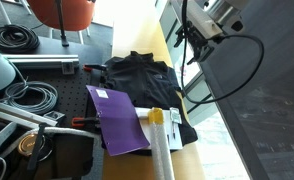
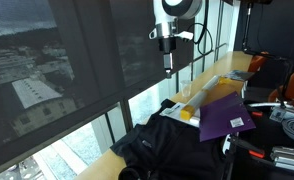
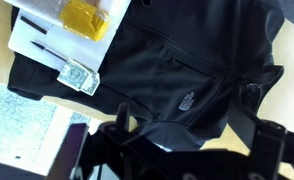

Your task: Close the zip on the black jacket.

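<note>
The gripper (image 2: pixel 167 66) hangs above the black jacket (image 3: pixel 177 60), well apart from it. Its fingers (image 3: pixel 105 148) show only as dark shapes in the wrist view, but they are spread wide. The black jacket lies rumpled on the desk (image 1: pixel 137 35). A white logo (image 3: pixel 187 99) on the jacket is too small to read. The zip can be made out against the fabric. A purple folder (image 1: pixel 117 120) lies partly on the jacket. On the jacket, a yellow item (image 3: pixel 87 18) rests on a white sheet (image 3: pixel 42 40).
</note>
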Robot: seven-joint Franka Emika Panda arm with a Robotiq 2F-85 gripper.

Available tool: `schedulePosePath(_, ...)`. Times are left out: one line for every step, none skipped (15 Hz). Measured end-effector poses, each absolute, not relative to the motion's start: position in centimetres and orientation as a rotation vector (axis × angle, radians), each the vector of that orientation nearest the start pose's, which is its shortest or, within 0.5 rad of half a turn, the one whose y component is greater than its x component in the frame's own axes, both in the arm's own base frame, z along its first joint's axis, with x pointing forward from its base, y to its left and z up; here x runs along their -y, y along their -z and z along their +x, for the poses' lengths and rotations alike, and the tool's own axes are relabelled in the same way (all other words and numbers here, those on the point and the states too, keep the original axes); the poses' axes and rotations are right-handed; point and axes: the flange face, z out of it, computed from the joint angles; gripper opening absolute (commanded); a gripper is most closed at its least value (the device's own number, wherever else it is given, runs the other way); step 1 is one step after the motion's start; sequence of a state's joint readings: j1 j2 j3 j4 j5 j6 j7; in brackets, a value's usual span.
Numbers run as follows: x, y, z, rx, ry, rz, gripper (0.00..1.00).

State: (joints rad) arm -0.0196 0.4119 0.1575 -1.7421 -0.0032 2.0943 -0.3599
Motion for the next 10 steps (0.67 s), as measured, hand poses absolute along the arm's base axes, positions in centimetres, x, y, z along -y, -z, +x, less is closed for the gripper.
schedulePosePath(-8.6, -35.0, 64.1, 0.738, -0.058, -2.997, 1.0)
schedulePosePath(-9.1, -35.9, 63.7, 0.733, -0.045, -3.011, 1.0)
schedulePosePath(-9.5, -36.6, 63.3, 0.729, -0.037, -3.023, 1.0)
schedulePosePath(-9.9, -37.1, 62.8, 0.729, -0.033, -3.035, 1.0)
schedulePosePath(-10.1, -37.3, 62.3, 0.73, -0.033, -3.047, 1.0)
schedulePosePath(-10.3, -37.5, 61.8, 0.736, -0.031, -3.063, 1.0)
schedulePosePath(-10.3, -37.5, 61.3, 0.745, -0.025, -3.079, 1.0)
schedulePosePath(-10.3, -37.3, 60.9, 0.756, -0.013, -3.1, 1.0)
schedulePosePath(-10.3, -37.0, 60.6, 0.765, 0.01, -3.125, 1.0)
schedulePosePath(-10.4, -36.7, 60.4, 0.764, 0.007, -3.128, 1.0)
